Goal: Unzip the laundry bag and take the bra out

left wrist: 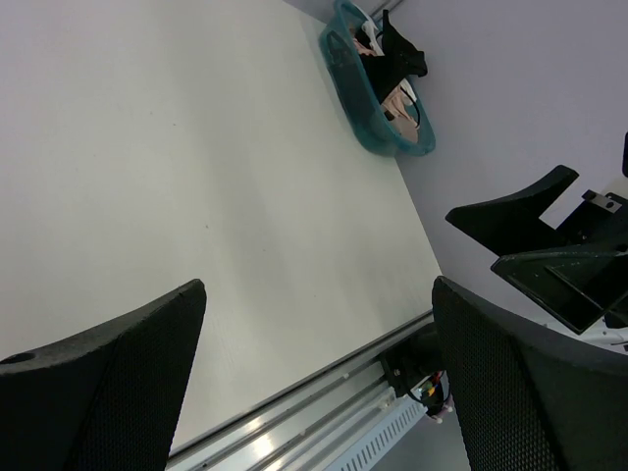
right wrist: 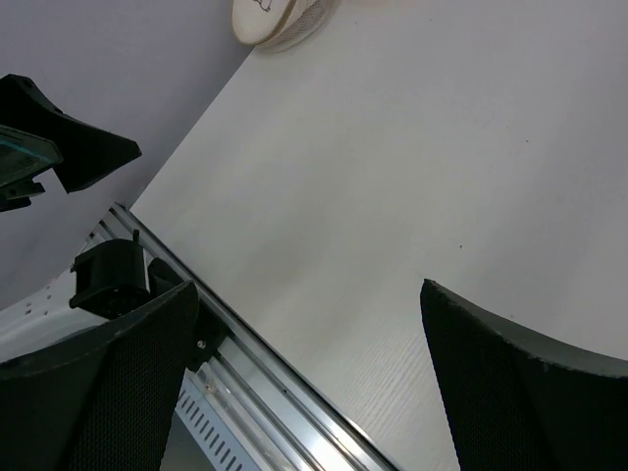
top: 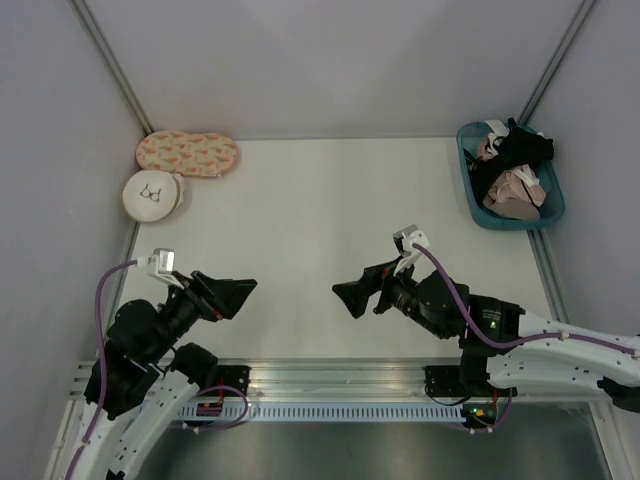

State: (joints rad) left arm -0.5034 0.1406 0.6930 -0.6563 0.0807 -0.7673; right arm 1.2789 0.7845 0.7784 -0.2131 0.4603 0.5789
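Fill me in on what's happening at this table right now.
Nothing is being handled yet. The left pincer and the right pincer both hang open and empty over the near part of the table, tips turned toward each other. The laundry bag lies untouched in the far-left corner, next to a round cream pouch. A teal basket of garments sits at the far right.

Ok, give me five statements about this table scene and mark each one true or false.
1. The laundry bag lies in the table's far left corner. True.
2. The left gripper grips the laundry bag. False: it is open and empty, away from the bag.
3. The round cream pouch sits in the teal basket. False: it lies on the table beside the laundry bag.
4. A black garment lies in the teal basket. True.
5. The right gripper is open. True.
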